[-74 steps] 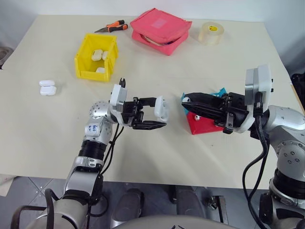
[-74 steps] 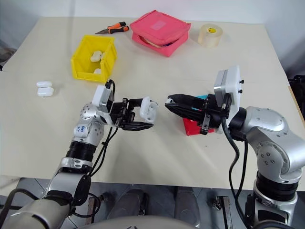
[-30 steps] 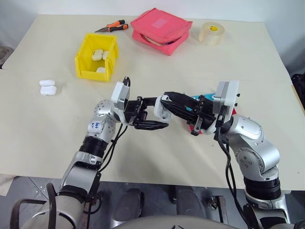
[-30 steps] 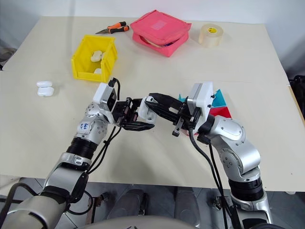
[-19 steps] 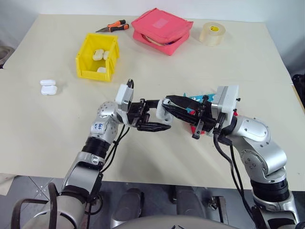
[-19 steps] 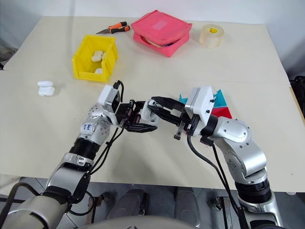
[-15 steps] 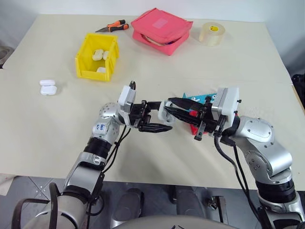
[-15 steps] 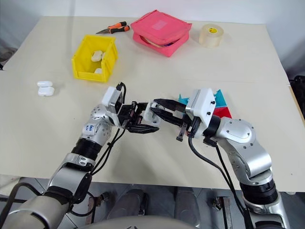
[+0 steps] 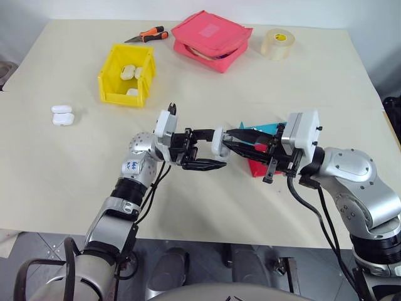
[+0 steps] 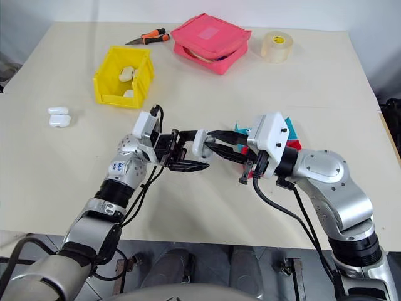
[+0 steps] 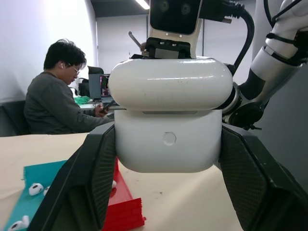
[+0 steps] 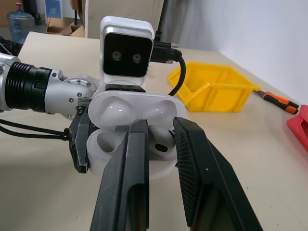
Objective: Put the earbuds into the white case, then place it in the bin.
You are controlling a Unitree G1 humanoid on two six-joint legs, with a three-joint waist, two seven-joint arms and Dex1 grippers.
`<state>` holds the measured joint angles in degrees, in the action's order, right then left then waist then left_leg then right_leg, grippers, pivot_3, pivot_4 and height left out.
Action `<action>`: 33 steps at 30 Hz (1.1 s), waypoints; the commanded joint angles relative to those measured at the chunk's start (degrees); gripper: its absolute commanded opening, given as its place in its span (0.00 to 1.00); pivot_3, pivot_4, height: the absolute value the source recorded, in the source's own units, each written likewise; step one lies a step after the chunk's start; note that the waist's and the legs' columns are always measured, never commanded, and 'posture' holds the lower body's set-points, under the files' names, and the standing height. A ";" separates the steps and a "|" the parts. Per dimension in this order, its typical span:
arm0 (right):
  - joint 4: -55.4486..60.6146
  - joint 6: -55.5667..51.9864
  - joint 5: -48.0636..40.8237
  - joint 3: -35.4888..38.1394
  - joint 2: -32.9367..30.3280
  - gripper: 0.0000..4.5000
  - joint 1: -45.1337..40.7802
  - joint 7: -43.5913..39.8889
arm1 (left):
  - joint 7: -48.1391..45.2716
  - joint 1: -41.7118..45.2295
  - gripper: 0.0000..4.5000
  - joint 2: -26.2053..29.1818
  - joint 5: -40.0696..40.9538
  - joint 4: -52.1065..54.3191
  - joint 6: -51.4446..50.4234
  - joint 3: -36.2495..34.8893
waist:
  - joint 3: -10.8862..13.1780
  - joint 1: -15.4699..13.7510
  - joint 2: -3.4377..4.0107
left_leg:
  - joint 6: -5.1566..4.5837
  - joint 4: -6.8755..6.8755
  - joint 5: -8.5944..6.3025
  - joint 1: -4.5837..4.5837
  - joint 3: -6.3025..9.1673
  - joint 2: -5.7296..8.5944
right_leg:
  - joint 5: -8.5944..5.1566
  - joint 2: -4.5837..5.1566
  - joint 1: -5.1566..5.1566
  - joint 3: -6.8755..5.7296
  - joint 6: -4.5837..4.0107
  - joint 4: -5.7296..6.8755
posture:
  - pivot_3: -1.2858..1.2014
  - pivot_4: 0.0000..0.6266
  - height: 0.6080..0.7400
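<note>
My left gripper (image 9: 213,149) is shut on the white case (image 9: 218,142) and holds it above the table with the lid flipped open. The case's back fills the middle of the left wrist view (image 11: 168,139). My right gripper (image 9: 230,139) comes in from the right, fingertips at the case's open mouth. In the right wrist view its fingers (image 12: 127,159) pinch a white earbud (image 12: 161,139) that sits in one socket of the case (image 12: 103,154); the other socket looks hollow. Two more earbuds (image 11: 34,188) lie in a teal tray. The yellow bin (image 9: 122,98) stands at the far left.
Teal tray (image 9: 266,128) and red tray (image 9: 260,166) lie under my right gripper. The bin holds several white cases. Another white case (image 9: 62,115) lies at the table's left. Pink pouch (image 9: 212,39), tape roll (image 9: 277,42) and orange pliers (image 9: 149,34) sit at the back. A seated person (image 11: 57,96) is in the background.
My right gripper came left from over the trays with the earbud and reached the open case. Since then its elbow has swung out right. The left gripper kept holding the case.
</note>
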<state>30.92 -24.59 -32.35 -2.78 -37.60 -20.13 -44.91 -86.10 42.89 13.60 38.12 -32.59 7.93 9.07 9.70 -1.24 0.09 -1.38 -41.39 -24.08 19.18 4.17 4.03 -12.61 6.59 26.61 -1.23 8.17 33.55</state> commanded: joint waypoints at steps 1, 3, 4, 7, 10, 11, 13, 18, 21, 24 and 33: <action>-0.91 -5.97 -0.54 -4.66 -0.82 0.11 0.41 -1.98 | -6.40 2.84 0.62 -0.23 4.62 2.89 2.47 -4.04 | 0.00 0.00 0.00 | 0.00 0.01 0.00 0.00 0.00 0.00 | 0.00 0.00 0.00 0.00 0.00 0.00 | 0.52 0.24 1.00; -0.69 -6.67 -0.65 -4.81 -0.95 0.11 -0.21 -2.22 | -6.40 2.65 0.62 -0.15 4.63 3.04 2.65 -3.85 | 0.00 0.00 0.00 | 0.00 0.00 0.00 0.00 0.00 0.00 | 0.00 0.00 0.00 0.00 0.00 -0.01 | 0.52 0.24 1.00; -0.59 -6.81 -0.64 -4.74 -1.00 0.11 -0.58 -2.38 | -6.40 2.57 0.62 -0.14 4.58 3.10 2.75 -3.84 | 0.00 -0.04 0.00 | 0.00 0.00 0.00 0.00 0.00 0.00 | 0.00 0.01 0.00 0.00 0.00 0.00 | 0.52 0.24 1.00; -0.39 -7.18 -0.64 -4.56 -1.10 0.11 -1.38 -2.55 | -6.40 2.28 0.62 -0.13 4.41 3.28 2.92 -3.89 | 0.00 -0.14 0.00 | 0.00 0.00 0.00 0.01 0.01 0.02 | 0.00 0.02 0.00 0.00 0.00 -0.01 | 0.52 0.24 1.00; 0.02 -7.19 -0.69 -4.24 -1.01 0.11 -1.93 -2.62 | -6.40 1.79 0.62 -0.22 4.09 3.54 3.12 -3.99 | 0.00 -0.08 0.00 | 0.00 0.00 0.00 0.01 0.01 0.02 | 0.00 0.02 0.00 0.00 0.00 -0.02 | 0.52 0.24 1.00; 0.11 -7.20 -0.67 -4.14 -0.97 0.11 -2.11 -2.62 | -6.40 1.69 0.62 -0.24 3.97 3.56 3.16 -4.04 | 0.00 -0.06 0.00 | 0.00 0.00 0.00 0.01 0.01 0.02 | 0.00 0.01 0.00 -0.01 0.00 -0.01 | 0.52 0.24 1.00; 0.52 -7.22 -0.97 -3.66 -0.86 0.11 -2.94 -2.55 | -6.40 1.38 0.62 -0.28 3.62 3.43 3.26 -4.15 | 0.00 -0.05 0.00 | 0.00 0.00 0.00 0.01 0.01 0.01 | 0.00 0.01 0.00 -0.01 0.00 -0.01 | 0.52 0.24 1.00; 2.13 -8.83 -2.68 -1.92 -1.16 0.11 -5.52 -2.20 | -6.40 0.90 0.62 -0.52 2.59 2.34 3.31 -4.98 | 0.00 -0.05 0.00 | 0.00 0.00 0.00 0.01 0.01 0.01 | 0.00 0.01 0.00 -0.01 0.00 -0.01 | 0.52 0.24 1.00; 2.70 -10.09 -3.37 -1.24 -1.15 0.11 -6.81 -1.81 | -6.40 0.99 0.62 -0.64 2.17 1.70 3.55 -5.23 | 0.00 -0.08 0.00 | 0.00 0.00 0.00 0.01 0.02 0.01 | 0.00 0.02 0.00 0.00 0.00 -0.01 | 0.52 0.24 1.00; 3.04 -11.07 -3.87 -0.90 -1.07 0.11 -7.29 -1.95 | -6.40 1.24 0.62 -0.84 1.96 1.35 3.66 -5.34 | 0.00 -0.07 0.00 | 0.00 0.00 0.00 0.01 0.02 0.01 | 0.00 0.02 0.00 0.00 0.00 -0.01 | 0.52 0.24 1.00; 3.50 -11.42 -4.02 -0.49 -0.27 0.37 -8.21 -1.42 | -6.40 1.81 0.62 -1.27 1.19 0.00 3.90 -5.77 | 0.00 -0.07 0.00 | 0.00 0.00 0.00 0.02 0.02 0.01 | 0.00 0.02 0.00 -0.01 0.00 -0.01 | 0.52 0.24 1.00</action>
<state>32.18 -35.32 -34.95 -2.41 -37.90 -28.26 -45.41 -86.10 42.46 12.63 38.13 -32.79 10.80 5.35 9.70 -1.31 0.09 -1.38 -41.39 -24.08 19.20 4.19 4.04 -12.61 6.61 26.62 -1.24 8.17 33.53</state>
